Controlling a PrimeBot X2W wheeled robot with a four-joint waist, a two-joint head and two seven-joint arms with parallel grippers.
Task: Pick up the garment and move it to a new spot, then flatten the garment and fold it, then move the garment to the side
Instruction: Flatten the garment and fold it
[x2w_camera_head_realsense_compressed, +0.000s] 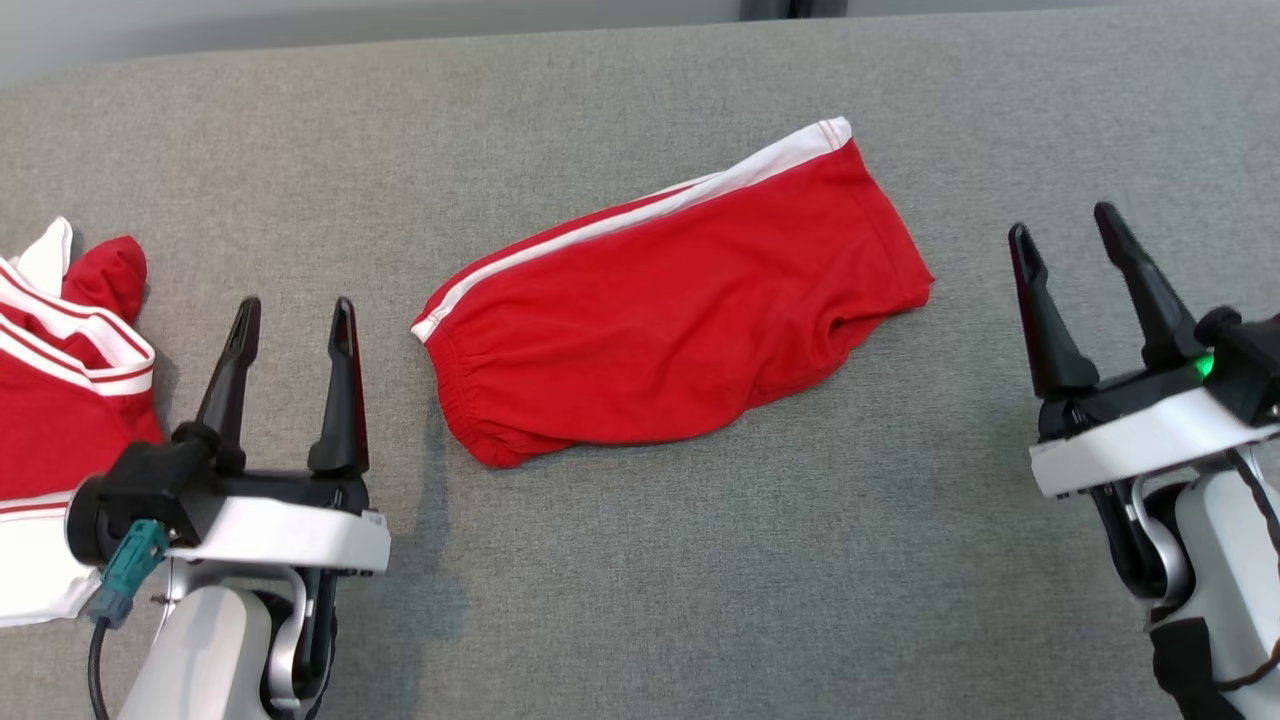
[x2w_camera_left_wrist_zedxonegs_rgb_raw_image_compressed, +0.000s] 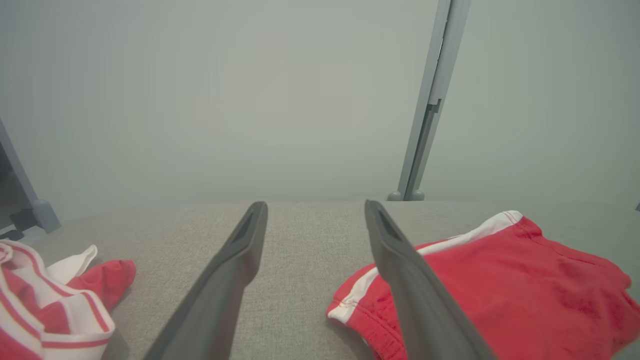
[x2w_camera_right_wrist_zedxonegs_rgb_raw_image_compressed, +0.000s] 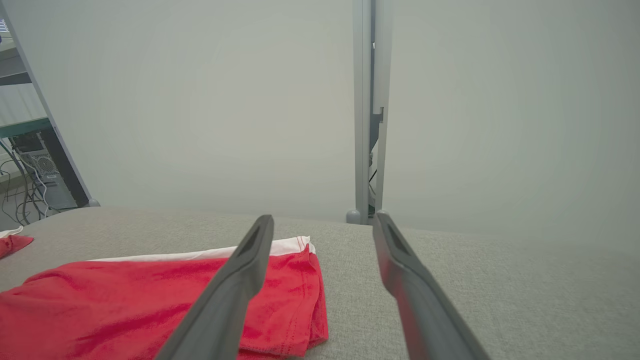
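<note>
Your left pincer (x2w_camera_head_realsense_compressed: 297, 308) and right pincer (x2w_camera_head_realsense_compressed: 1062, 222) gape empty; red shorts (x2w_camera_head_realsense_compressed: 680, 310) lie rumpled mid-frame, with seemingly the flattening and folding still left to do.

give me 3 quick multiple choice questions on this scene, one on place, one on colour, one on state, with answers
1. Where do the red shorts lie?
A. over a chair
B. on the grey table, between the left claw and the right claw
C. on the floor

2. What colour is the band along the shorts' far edge?
A. blue
B. black
C. white

3. How do the claws stand?
A. both open, holding nothing
B. both shut on the shorts
C. one open, one shut

Answers:
1 B, the shorts lie on the table with a claw at each side.
2 C, a white band runs along that edge.
3 A, each claw's fingers stand apart, nothing between them.
</note>
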